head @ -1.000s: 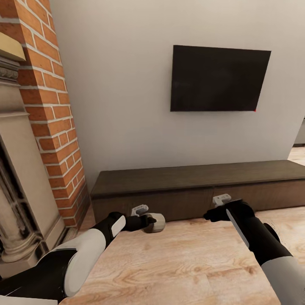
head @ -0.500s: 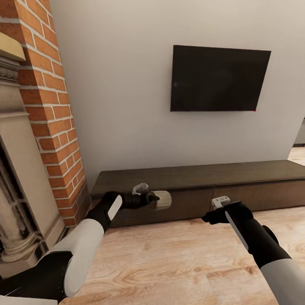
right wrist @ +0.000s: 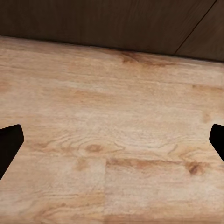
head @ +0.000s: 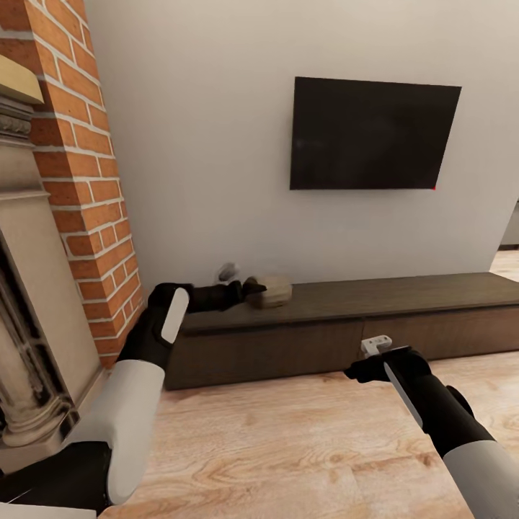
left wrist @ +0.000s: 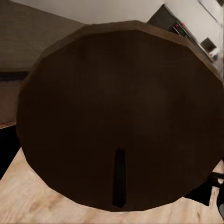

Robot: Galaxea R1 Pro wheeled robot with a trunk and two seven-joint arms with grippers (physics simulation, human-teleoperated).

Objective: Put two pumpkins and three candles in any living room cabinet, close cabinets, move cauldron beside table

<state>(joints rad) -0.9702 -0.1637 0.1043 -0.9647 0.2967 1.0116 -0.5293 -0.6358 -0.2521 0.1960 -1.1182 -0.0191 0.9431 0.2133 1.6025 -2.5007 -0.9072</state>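
Left gripper (head: pixel 249 288) raised candle (head: pixel 272 292) over cabinet (head: pixel 346 297)

Long low dark cabinet (head: pixel 404 295) on wood floor (head: pixel 303 447) against wall, doors flush. Flat top bare, candle (head: pixel 272 291) held above left end.

So the right end effector (right wrist: pixel 112 140) is hanging over the wood floor (right wrist: pixel 112 121), light planks with knots and grain running across. Its two dark fingertips (right wrist: pixel 9 142) are poking in at opposite edges, spread wide with just bare floor between them. The dark brown cabinet (right wrist: pixel 93 21) front is sitting along the far side, with a thin seam between two door panels.
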